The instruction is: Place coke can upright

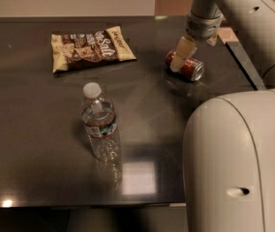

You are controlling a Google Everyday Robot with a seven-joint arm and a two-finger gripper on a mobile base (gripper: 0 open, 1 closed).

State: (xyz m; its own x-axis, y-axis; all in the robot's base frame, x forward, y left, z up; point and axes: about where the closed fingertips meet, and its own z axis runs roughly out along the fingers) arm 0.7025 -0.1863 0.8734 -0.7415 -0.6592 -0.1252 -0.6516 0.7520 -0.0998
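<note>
The coke can is a small red can with silver ends. It lies on its side on the dark table, at the back right. My gripper comes down from above and sits right over the can's left end, touching or nearly touching it. My arm's large white link fills the lower right of the view.
A clear water bottle with a white cap stands upright in the middle of the table. A brown and cream chip bag lies flat at the back left. The table's right edge runs just beyond the can.
</note>
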